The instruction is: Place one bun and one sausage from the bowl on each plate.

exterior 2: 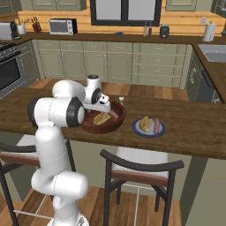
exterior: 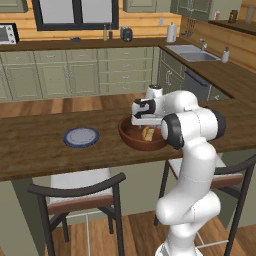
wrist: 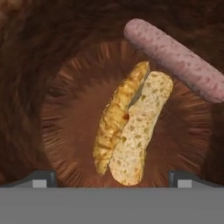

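The dark wooden bowl (exterior: 129, 138) (exterior 2: 106, 128) stands on the counter, its inner wall (wrist: 26, 87) close around the hand view. In it lie one split golden bun (wrist: 131, 127) (exterior: 148, 133) (exterior 2: 102, 118) and one pinkish sausage (wrist: 179, 59) (exterior 2: 114, 114) resting up the side. My gripper (wrist: 112, 177) (exterior: 142, 120) (exterior 2: 104, 108) hangs open just above the bowl, its fingertips (wrist: 41, 178) wide apart on either side of the bun's near end. Left of the bowl, a blue-grey plate (exterior: 81, 137) is bare. To its right, another plate (exterior 2: 143, 133) carries a bun (exterior 2: 146, 123) and a sausage (exterior 2: 156, 126).
The long wooden counter (exterior: 35, 150) runs across both base views. Two dark-framed stools (exterior: 75, 192) (exterior 2: 141, 165) are tucked under its near edge. Cabinets and a sink (exterior: 192, 52) line the far walls, well behind the counter.
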You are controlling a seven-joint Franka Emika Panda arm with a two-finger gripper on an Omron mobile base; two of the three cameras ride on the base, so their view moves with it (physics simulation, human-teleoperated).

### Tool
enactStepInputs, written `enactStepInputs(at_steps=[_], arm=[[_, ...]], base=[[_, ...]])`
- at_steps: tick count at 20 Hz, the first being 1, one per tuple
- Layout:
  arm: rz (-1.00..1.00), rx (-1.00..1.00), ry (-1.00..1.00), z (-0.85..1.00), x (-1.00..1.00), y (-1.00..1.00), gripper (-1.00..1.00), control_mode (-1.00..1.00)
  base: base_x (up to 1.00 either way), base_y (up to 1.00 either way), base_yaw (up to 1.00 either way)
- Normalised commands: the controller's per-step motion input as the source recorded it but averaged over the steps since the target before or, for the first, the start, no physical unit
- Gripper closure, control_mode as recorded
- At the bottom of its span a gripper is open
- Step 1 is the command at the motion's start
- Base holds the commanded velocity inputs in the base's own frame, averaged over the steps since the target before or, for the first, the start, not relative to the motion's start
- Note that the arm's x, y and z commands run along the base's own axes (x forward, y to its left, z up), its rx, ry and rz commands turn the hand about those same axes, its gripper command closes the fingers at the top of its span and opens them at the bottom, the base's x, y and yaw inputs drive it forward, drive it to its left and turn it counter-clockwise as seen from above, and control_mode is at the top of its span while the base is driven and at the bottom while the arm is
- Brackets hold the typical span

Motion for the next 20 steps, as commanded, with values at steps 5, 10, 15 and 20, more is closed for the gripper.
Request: enactStepInputs(at_steps=[5,10,15,20], arm=[[-0.26,0.01,0.01,-0.21,0.18,-0.06,-1.00,-1.00],[-0.12,0.00,0.00,-0.31,0.04,-0.09,-1.00,-1.00],[-0.04,0.00,0.01,-0.21,0.29,0.01,-1.00,-1.00],[0.00,0.00,0.05,-0.19,0.24,0.00,-1.00,-1.00]], base=[[0.00,0.00,0.00],[0.00,0.00,0.00],[0.00,0.00,0.00],[0.00,0.00,0.00]])
